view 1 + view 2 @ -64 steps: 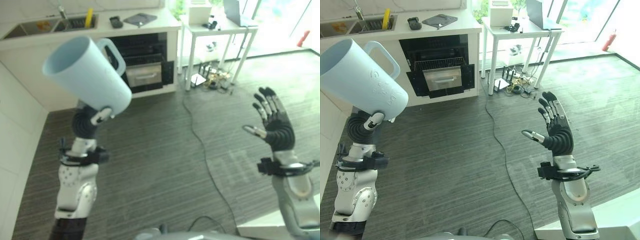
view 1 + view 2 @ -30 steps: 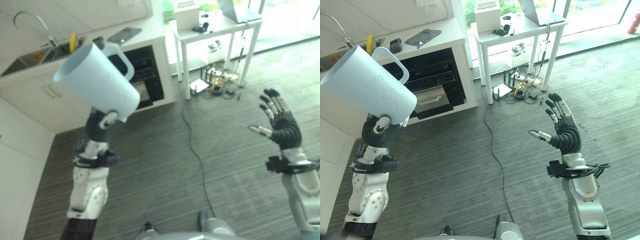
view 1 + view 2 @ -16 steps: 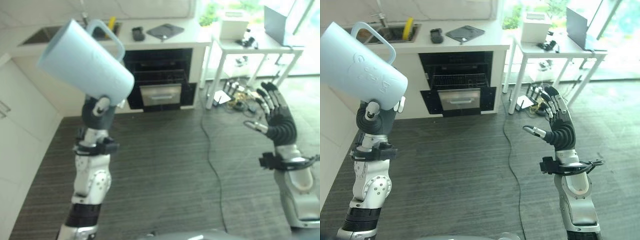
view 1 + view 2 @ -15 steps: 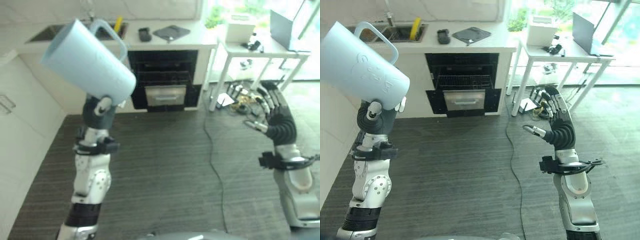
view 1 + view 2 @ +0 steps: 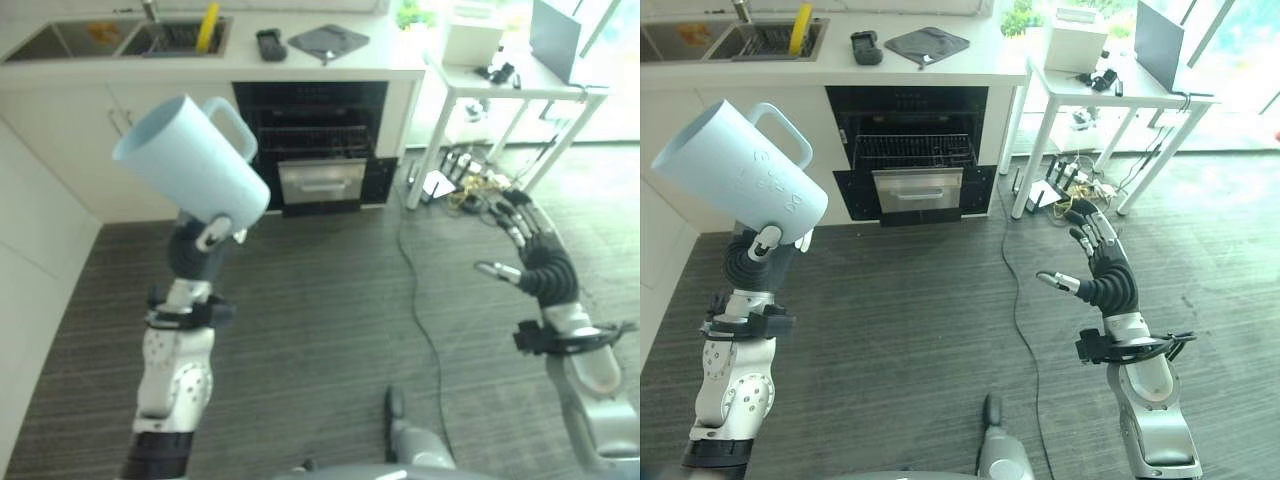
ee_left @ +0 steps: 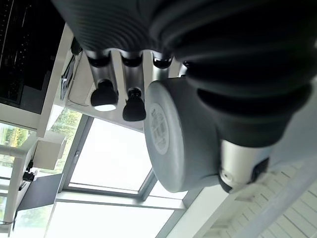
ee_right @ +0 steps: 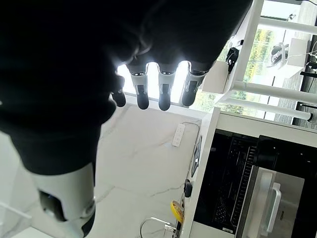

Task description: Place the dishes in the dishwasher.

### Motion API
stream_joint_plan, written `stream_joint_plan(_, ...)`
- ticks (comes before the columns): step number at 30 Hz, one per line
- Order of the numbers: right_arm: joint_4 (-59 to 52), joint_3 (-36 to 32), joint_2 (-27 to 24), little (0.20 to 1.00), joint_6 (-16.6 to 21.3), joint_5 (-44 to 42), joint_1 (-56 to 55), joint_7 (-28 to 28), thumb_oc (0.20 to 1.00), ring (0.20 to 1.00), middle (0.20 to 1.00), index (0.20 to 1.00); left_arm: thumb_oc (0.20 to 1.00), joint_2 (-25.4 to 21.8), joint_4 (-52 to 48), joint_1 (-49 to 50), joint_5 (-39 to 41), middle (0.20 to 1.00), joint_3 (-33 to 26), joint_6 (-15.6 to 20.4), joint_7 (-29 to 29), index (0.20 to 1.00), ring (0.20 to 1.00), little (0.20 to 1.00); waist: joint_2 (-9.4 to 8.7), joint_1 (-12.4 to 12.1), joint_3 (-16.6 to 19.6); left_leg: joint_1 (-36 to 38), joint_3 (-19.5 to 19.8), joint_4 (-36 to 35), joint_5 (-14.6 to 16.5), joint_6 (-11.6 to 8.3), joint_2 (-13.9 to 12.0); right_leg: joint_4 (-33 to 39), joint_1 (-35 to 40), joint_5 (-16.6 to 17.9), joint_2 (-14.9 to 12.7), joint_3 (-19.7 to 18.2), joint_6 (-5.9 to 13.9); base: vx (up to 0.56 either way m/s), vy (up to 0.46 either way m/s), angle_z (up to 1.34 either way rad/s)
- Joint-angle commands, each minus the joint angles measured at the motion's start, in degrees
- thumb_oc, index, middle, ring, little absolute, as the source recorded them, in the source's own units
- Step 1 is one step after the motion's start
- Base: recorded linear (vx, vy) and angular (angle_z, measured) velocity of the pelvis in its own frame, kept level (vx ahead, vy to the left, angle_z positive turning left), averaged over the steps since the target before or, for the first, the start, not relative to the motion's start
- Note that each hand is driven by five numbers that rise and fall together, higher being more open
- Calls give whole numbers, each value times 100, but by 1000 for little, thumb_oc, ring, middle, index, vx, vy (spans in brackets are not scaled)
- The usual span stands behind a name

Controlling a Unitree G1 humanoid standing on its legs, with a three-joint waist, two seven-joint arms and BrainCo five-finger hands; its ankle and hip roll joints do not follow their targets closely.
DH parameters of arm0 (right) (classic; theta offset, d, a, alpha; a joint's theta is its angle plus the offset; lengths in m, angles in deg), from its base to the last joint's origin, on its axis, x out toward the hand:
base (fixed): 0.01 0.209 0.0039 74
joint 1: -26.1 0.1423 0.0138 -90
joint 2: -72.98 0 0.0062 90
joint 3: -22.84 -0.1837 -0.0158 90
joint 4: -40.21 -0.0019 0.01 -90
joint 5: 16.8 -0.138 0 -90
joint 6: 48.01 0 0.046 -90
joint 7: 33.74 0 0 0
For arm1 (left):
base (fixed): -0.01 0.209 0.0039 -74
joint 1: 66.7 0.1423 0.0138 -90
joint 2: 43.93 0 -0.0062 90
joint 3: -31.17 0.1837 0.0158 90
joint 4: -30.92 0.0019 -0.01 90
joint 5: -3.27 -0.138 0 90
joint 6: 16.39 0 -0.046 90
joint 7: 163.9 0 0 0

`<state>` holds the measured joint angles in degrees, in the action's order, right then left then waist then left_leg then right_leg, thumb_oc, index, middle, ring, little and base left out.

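Note:
A large light-blue mug [image 5: 190,160] with a handle is raised and tilted, its mouth facing up and to the left. My left hand [image 5: 760,255] is shut on its base; in the left wrist view the fingers [image 6: 105,89] curl beside the mug's round grey-looking bottom [image 6: 176,136]. The dishwasher [image 5: 915,155] stands open under the white counter straight ahead, with a wire rack inside and its door [image 5: 918,190] hanging down. My right hand [image 5: 1105,282] is held up at the right, open with fingers spread, holding nothing.
A sink [image 5: 740,38] with a yellow item is set in the counter at the far left. A dark handset [image 5: 862,48] and a grey cloth [image 5: 928,44] lie on the counter. A white side table [image 5: 1110,85] with a laptop stands right; devices and cables lie under it.
The whole picture has shifted, so the camera moved; the dishwasher now sits ahead and nearer. The mug stays in my left hand. My right hand sits lower.

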<state>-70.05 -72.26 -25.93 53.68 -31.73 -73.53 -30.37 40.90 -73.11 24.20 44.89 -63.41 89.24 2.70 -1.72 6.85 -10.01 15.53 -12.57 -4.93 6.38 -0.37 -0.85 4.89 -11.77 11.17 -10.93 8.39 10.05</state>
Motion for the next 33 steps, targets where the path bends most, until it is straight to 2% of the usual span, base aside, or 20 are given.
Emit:
stream_joint_plan(1,-266,-148,-27,1000,397,-289,244,-120,1000,1000,1000,1000,200,-415,-630,-127,148,200,-53,268,-133,200,200,200,-11,8,172,-260,381,-7,-8,87,30,-40,543,198,138,154,81,328,-330,38)
stream_joint_plan(3,-289,-51,-22,1000,316,-216,341,-229,1000,1000,1000,1000,200,-438,-611,-153,278,200,-59,261,-158,200,200,200,14,14,233,-142,330,-7,44,56,-42,-29,671,126,162,215,77,313,-335,22)
stream_joint_plan(6,-294,31,-101,1000,156,-186,493,-392,1000,1000,1000,1000,200,-411,-667,-176,252,200,-5,301,-107,200,200,200,147,81,407,136,176,-7,81,-116,-262,-7,833,-52,295,287,-81,283,-291,-23)
stream_joint_plan(9,-293,-100,-192,1000,118,-290,404,-287,1000,1000,1000,1000,200,-394,-690,-135,501,200,-67,267,-92,200,200,200,255,188,493,307,3,40,-136,-308,-442,-17,913,-182,428,265,-206,198,-197,-5)
stream_joint_plan(11,-306,-238,-251,1000,146,-406,258,-133,1000,1000,1000,1000,200,-266,-717,-22,571,200,-97,211,-181,200,200,200,331,227,513,103,78,795,-705,-544,-677,-23,1019,-334,623,172,-399,156,-213,-5)
stream_joint_plan(13,-322,-304,-304,1000,120,-463,188,-53,1000,1000,1000,1000,200,-185,-743,78,519,200,-88,218,-228,200,200,200,309,240,500,-313,145,1769,-1140,-725,-868,-13,1147,-455,730,30,-594,139,-214,-11)
stream_joint_plan(16,-192,-315,-331,1000,176,-370,179,3,1000,1000,1000,1000,200,-96,-727,212,536,200,-86,304,-273,200,200,200,212,119,377,-1003,282,2860,-1289,-734,-804,-10,1426,-605,745,-61,-775,155,-138,-21)
stream_joint_plan(17,-157,-334,-347,1000,159,-338,209,-8,1000,1000,1000,1000,200,-41,-724,277,515,200,-107,313,-299,200,200,200,165,29,267,-1386,247,2893,-1167,-627,-706,-3,1594,-663,747,-114,-788,187,-11,-15)
stream_joint_plan(19,-122,-338,-342,1000,122,-319,305,-44,1000,1000,1000,1000,200,-68,-735,379,554,200,-154,355,-355,200,200,200,163,-65,185,-1475,12,2285,-997,-487,-648,11,1725,-754,741,-176,-712,247,170,-1)
stream_joint_plan(20,-117,-361,-356,1000,101,-310,311,-25,1000,1000,1000,1000,200,-125,-727,453,643,200,-216,394,-373,200,200,200,226,-94,176,-1455,-188,1424,-1068,-481,-724,11,1814,-853,761,-177,-631,315,335,-2)
stream_joint_plan(22,-108,-393,-352,1000,148,-285,239,64,1000,1000,1000,1000,200,-154,-663,495,732,200,-242,502,-346,200,200,200,311,-120,183,-1440,-335,317,-1395,-569,-806,11,1951,-1003,766,-194,-538,305,339,-9)
stream_joint_plan(23,-110,-438,-367,1000,205,-287,154,150,1000,1000,1000,1000,200,-158,-605,511,798,200,-244,570,-328,200,200,200,343,-134,178,-1543,-347,-7,-1633,-691,-922,11,2054,-1091,748,-165,-491,301,320,-7)
stream_joint_plan(25,-105,-523,-420,1000,295,-362,54,275,1000,1000,1000,1000,200,-135,-534,596,881,200,-258,669,-420,200,200,200,332,-189,186,-1915,-199,-7,-1823,-814,-1083,11,2267,-1229,751,-240,-491,295,298,-8)
stream_joint_plan(26,-86,-615,-483,1000,347,-464,0,325,1000,1000,1000,1000,200,-73,-537,704,901,200,-294,691,-583,200,200,200,313,-238,216,-2052,-269,-7,-1914,-838,-1142,11,2464,-1372,737,-271,-474,316,352,-9)
stream_joint_plan(29,-130,-698,-534,1000,306,-551,-23,363,1000,1000,1000,1000,200,-55,-537,719,945,200,-335,727,-586,200,200,200,313,-277,302,-2032,-470,-7,-1864,-819,-1205,11,2637,-1453,567,-167,-344,286,386,-21)
stream_joint_plan(33,-169,-639,-450,1000,185,-611,135,309,1000,1000,1000,1000,200,-135,-424,225,814,200,-292,576,-363,200,200,200,184,-383,441,-1914,-358,-7,-1562,-553,-854,11,2824,-1375,217,-95,-55,220,318,-29)
